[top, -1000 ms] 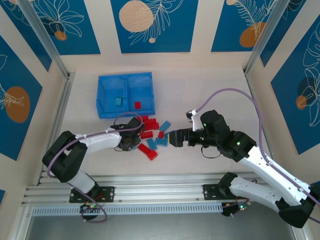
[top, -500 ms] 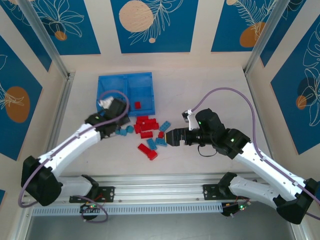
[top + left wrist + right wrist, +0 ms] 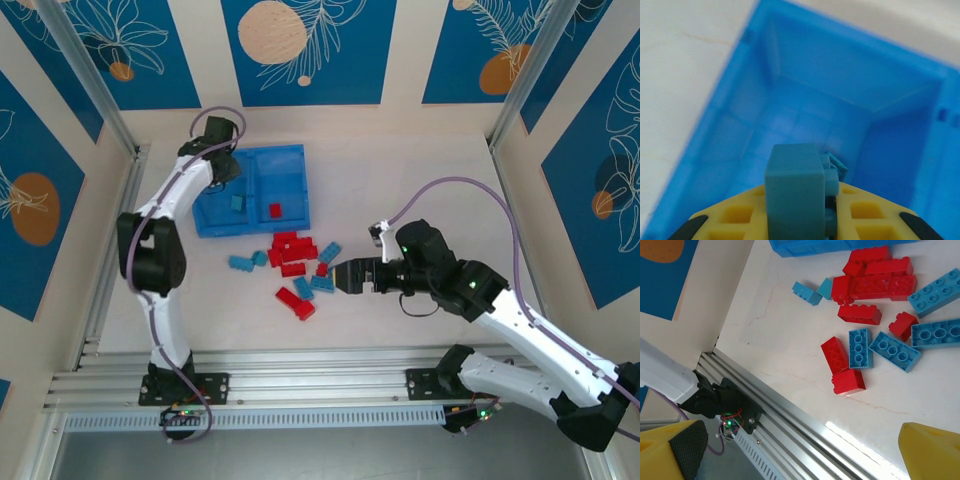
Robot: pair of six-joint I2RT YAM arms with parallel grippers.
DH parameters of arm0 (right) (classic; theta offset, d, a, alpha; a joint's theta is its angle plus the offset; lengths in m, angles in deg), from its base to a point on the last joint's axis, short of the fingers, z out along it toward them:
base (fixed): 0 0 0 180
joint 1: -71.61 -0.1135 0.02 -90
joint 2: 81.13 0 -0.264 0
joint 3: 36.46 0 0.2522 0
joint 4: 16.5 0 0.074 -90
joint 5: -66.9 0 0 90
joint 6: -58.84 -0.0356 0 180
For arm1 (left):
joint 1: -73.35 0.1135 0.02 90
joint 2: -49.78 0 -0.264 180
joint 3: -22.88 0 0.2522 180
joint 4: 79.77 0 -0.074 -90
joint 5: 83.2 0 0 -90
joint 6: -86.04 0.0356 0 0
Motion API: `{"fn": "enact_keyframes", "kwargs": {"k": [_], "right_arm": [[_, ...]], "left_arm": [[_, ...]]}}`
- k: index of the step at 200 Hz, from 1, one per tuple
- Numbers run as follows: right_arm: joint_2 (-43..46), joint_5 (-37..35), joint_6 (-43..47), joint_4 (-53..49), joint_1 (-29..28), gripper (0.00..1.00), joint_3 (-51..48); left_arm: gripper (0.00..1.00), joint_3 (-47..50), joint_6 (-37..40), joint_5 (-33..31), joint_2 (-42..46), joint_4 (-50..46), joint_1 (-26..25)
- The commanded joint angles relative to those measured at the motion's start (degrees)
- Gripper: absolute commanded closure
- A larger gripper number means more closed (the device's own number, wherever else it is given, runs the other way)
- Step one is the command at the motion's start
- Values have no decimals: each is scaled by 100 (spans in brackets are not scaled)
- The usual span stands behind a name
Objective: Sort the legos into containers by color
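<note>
Above the left compartment of the tray [image 3: 715,125] we see the left gripper [image 3: 800,220] clenched on a teal brick [image 3: 792,185]; the right gripper [image 3: 345,275] gapes wide beside the loose bricks [image 3: 295,250].

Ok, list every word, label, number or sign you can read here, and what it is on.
None: no text can be read in these pictures.
wall panels: leaf and circle patterns, no words.
bricks: studs show no legible mark.
blue brick in the left tool: blank faces.
tray: plain blue, no label.
arms: no readable label.
</note>
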Motion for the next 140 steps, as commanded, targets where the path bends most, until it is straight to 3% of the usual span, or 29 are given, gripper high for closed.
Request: {"fn": "enact_keyframes", "kwargs": {"k": [1,34,80,114,140], "right_arm": [[265,-138,-169,-228,-50,0,129],[321,-243,-172,-325,-62,0,182],[103,-278,-142,-70,-76,1,113],[-455,-589,206,91,-331,0,101],[-1227,-795,610,127,-728,4,294]], "left_arm": [[78,-465,158,425,-354,-575,130],[62,-614,264,474,-489,-630,141],[54,-232,197,894,582,-589,133],[58,1153,84,1628,2679,-63,-79],[60,2505,827,1649,4584,375,-909]]}}
